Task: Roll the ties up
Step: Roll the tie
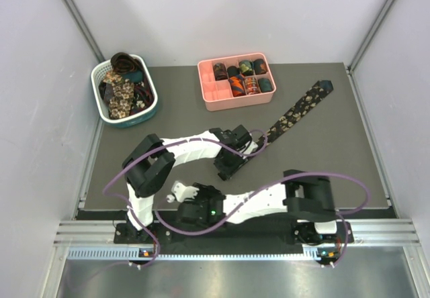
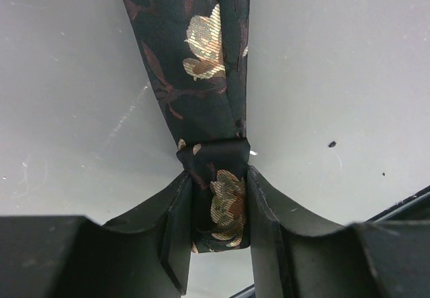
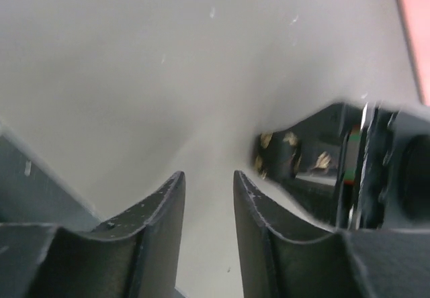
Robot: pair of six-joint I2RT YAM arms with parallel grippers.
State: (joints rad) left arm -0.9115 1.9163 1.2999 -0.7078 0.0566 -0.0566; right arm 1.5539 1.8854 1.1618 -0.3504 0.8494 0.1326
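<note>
A dark tie with beige flowers (image 1: pixel 295 113) lies slantwise on the mat, from the far right down toward the middle. Its near end (image 2: pixel 225 204) is folded into a small roll. My left gripper (image 2: pixel 218 177) is shut on that roll, and the rest of the strip runs away from the fingers. From above, the left gripper (image 1: pixel 228 165) sits at the tie's lower end. My right gripper (image 3: pixel 207 175) is open with only bare mat between its fingers. It hovers near the front edge (image 1: pixel 178 192), left of the tie. The held roll (image 3: pixel 289 154) shows to its right.
A pink divided tray (image 1: pixel 215 96) at the back middle holds several rolled ties (image 1: pixel 245 76). A white-and-teal basket (image 1: pixel 101 103) at the back left holds more loose ties (image 1: pixel 121 86). Grey walls close in the mat on three sides.
</note>
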